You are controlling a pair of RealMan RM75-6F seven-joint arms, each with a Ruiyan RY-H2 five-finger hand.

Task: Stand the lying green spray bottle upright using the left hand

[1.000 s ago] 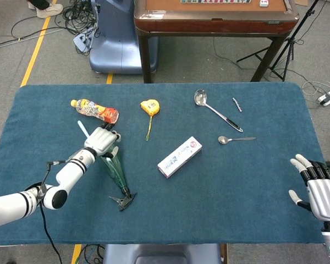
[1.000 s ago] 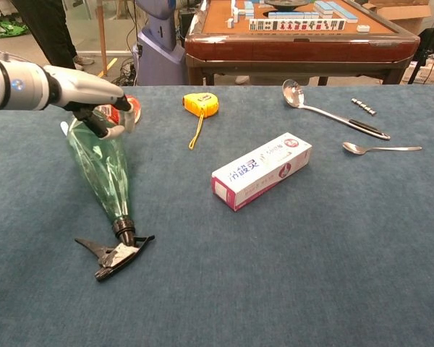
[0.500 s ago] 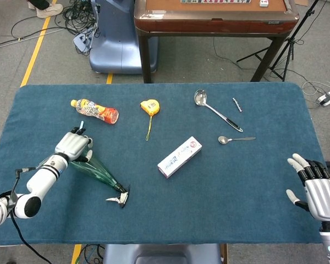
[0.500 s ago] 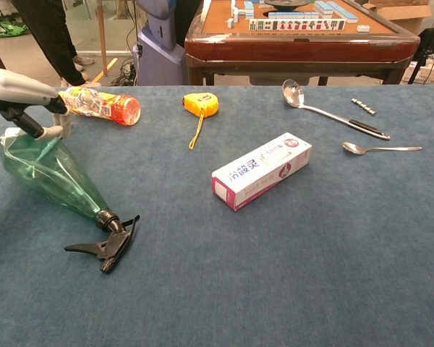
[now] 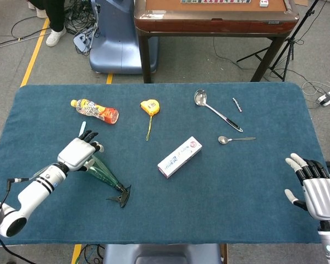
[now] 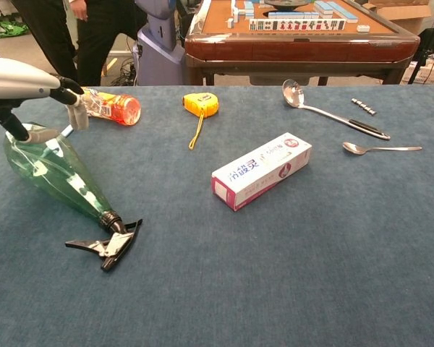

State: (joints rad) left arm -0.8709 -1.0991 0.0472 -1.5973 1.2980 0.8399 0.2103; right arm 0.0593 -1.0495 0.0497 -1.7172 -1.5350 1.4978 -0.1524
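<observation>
Lying on the blue surface (image 5: 264,99) near its left end, the green spray bottle (image 6: 54,172) points its black trigger head (image 6: 107,245) toward the robot, the wide base away and to the left. The left robot hand (image 5: 78,153) sits over that base; in the chest view a thumb appears to press the base's left side while pale fingers (image 6: 77,114) reach over the top. Whether the base is truly clasped or only touched cannot be told. In the head view the bottle (image 5: 103,175) runs diagonally from under the hand down to the trigger head (image 5: 121,196).

The right robot hand (image 5: 313,188) hangs at the surface's right edge, well apart from everything, fingers spread and holding nothing.

Beyond the bottle lies an orange drink bottle (image 5: 94,110) on its side, close to the left hand's fingertips in the chest view. A yellow tape measure (image 5: 149,106) sits further right with its strap trailing toward the robot. A white box (image 5: 180,157) lies diagonally near the middle. A ladle (image 5: 215,110), a small spoon (image 5: 235,139) and a short striped stick (image 5: 237,104) lie at the far right. A wooden table (image 5: 214,16) stands behind the surface.
</observation>
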